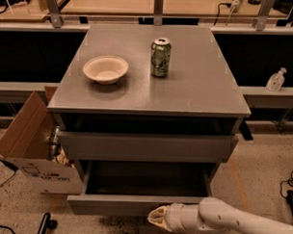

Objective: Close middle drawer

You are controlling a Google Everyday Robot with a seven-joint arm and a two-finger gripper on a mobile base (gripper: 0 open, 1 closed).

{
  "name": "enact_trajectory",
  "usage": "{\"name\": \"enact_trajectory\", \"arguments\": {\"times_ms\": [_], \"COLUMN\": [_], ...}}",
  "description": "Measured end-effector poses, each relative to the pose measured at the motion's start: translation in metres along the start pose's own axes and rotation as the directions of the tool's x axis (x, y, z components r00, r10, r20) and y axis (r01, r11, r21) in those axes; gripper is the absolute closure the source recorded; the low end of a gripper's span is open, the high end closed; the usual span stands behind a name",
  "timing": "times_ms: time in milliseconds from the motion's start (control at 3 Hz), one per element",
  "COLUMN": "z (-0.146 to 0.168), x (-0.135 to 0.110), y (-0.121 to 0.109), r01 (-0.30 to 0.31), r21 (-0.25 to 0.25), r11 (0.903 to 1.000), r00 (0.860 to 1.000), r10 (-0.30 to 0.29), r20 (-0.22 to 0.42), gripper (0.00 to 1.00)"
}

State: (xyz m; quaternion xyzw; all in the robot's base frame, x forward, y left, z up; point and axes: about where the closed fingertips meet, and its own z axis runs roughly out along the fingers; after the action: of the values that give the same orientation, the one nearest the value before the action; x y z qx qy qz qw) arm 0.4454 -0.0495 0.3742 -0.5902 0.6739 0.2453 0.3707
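The middle drawer (134, 205) is pulled out at the bottom of the grey cabinet. Its slim grey front panel faces me and its deep empty box shows behind it. My gripper (156, 218), cream-coloured on a white arm coming from the lower right, sits at the lower edge of that front panel, a little right of its middle, and seems to touch it. Above it, the grey drawer with the taller front panel (145, 146) stands slightly out from the cabinet.
On the cabinet top (200, 87) stand a white bowl (105, 69) and a green can (160, 57). An open cardboard box (27, 148) sits on the floor to the left. A clear bottle (276, 79) stands on the ledge at right. Cables lie on the floor at right.
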Motion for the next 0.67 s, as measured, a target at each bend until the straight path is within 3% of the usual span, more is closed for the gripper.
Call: {"name": "enact_trajectory", "arguments": {"times_ms": [667], "z": [0.033], "x": [-0.028], "y": [-0.060], "r01": [0.103], "r21": [0.054], "r11": [0.9932], "r00": [0.992], "r10": [-0.106], "r20": [0.061], "gripper": [1.00]}}
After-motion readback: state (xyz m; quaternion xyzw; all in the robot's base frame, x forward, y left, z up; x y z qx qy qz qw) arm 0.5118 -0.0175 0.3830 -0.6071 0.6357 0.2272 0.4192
